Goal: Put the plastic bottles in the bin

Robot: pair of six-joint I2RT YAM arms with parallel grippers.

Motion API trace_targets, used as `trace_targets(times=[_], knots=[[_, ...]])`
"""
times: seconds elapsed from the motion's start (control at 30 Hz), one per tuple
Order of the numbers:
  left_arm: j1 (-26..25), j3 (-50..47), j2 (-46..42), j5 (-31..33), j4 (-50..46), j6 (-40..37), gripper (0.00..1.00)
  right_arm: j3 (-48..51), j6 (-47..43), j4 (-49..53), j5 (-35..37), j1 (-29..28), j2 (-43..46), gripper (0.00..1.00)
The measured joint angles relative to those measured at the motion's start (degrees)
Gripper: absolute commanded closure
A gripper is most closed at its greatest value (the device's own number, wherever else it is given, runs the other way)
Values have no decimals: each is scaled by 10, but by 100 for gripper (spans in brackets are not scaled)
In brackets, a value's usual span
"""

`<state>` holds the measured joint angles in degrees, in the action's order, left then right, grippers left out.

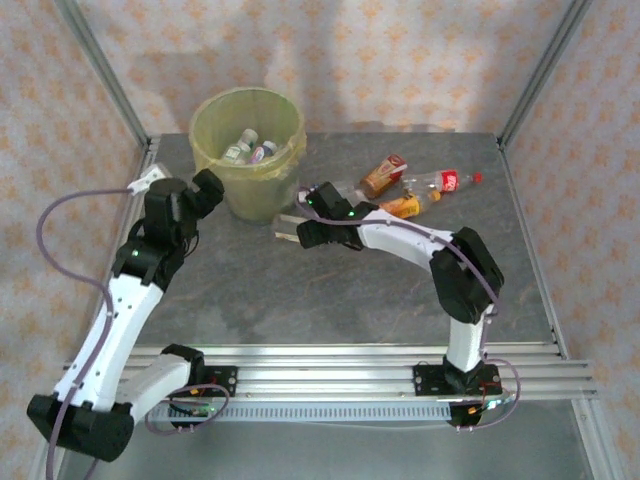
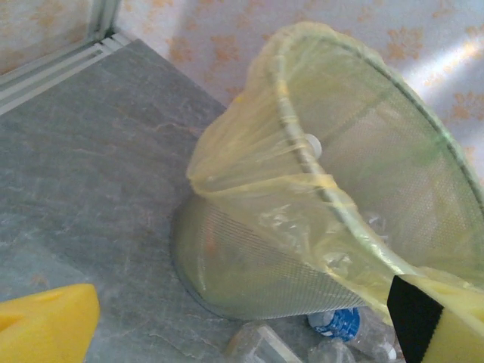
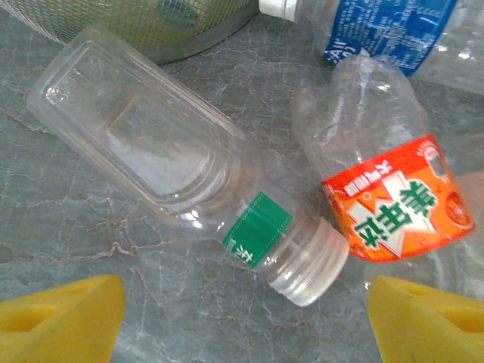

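The task is being done only in part. Two small bottles (image 1: 250, 150) are being kept inside the bin (image 1: 250, 196). More are being left on the desk (image 1: 330, 300). A brown bottle (image 1: 383, 175), a red-label bottle (image 1: 445, 182) and an orange bottle (image 1: 405, 207) are being seen to the right of the bin, a little way off. So most of the work is being left to do, as far as can be judged.

The right pincer (image 1: 288, 228) is being held low, just by the foot of the bin on its right side. The left pincer (image 1: 207, 190) is being held just beside the bin on its left side.

From above, the spot at the foot of the bin is being mostly covered by the right arm. The right wrist view is giving a close look there. A clear bottle (image 3: 189, 174) is being shown lying on its side, with a squashed orange-label bottle (image 3: 386, 189) just beside its cap and a blue-label bottle (image 3: 386, 30) close by. The right pincer's fingers are being held wide apart, and nothing is being gripped.

In the left wrist view, the bin's mesh wall is being shown under its bag. The left pincer is being held wide open and empty.
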<state>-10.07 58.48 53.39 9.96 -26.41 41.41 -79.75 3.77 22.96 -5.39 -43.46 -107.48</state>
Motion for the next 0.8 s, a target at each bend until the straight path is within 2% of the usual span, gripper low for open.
trace_targets(times=[0.23,0.8], knots=[[0,-64,-65,25,-6,34,0,-29,-22,-3,-4,0,-42,17],[0,-114,-41,-17,-8,75,0,-76,-52,-12,-21,0,-102,18]])
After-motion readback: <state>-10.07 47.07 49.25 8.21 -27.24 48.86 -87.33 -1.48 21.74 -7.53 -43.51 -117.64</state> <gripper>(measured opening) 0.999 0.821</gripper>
